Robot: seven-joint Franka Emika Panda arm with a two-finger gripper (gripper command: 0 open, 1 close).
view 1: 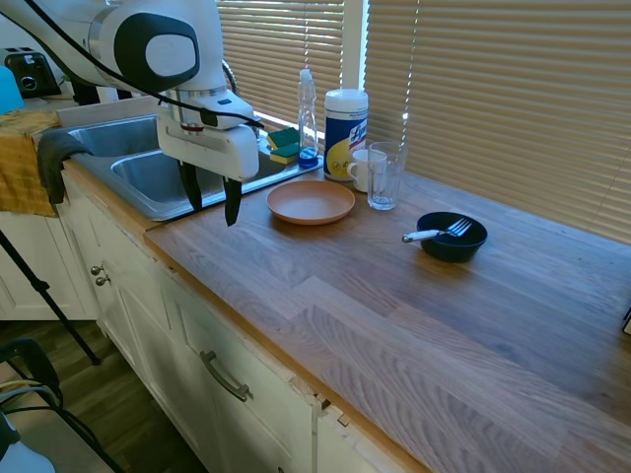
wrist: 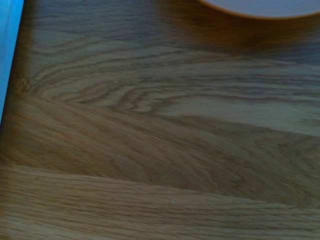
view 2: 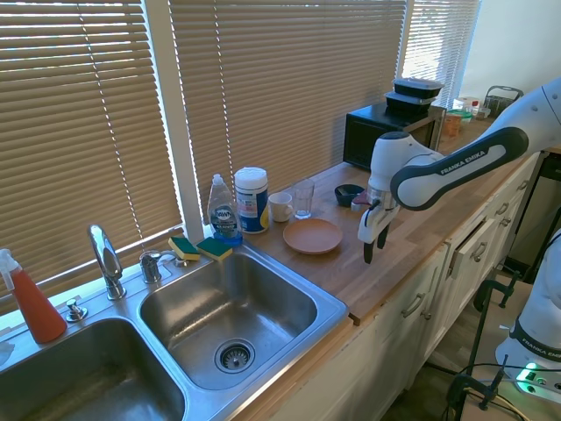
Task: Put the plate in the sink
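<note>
The salmon-orange plate point(view 1: 311, 202) point(view 2: 313, 236) lies flat on the wooden counter, just right of the sink point(view 1: 148, 177) point(view 2: 230, 307). Only its rim point(wrist: 260, 7) shows in the wrist view. My gripper point(view 1: 210, 202) point(view 2: 373, 246) hangs above the counter near its front edge, in front of the plate and apart from it. The two dark fingers point(view 1: 233, 202) point down, open, with nothing between them. The steel sink has two basins and a curved faucet point(view 2: 107, 260).
A black bowl point(view 1: 452, 236) with a fork, a glass point(view 1: 385, 175), a white mug point(view 1: 363, 169), a wipes canister point(view 1: 345, 120) and a soap bottle point(view 1: 308, 116) stand behind and right of the plate. Sponges point(view 2: 200, 249) sit at the sink's back rim. A yellow towel point(view 1: 25, 163) hangs left.
</note>
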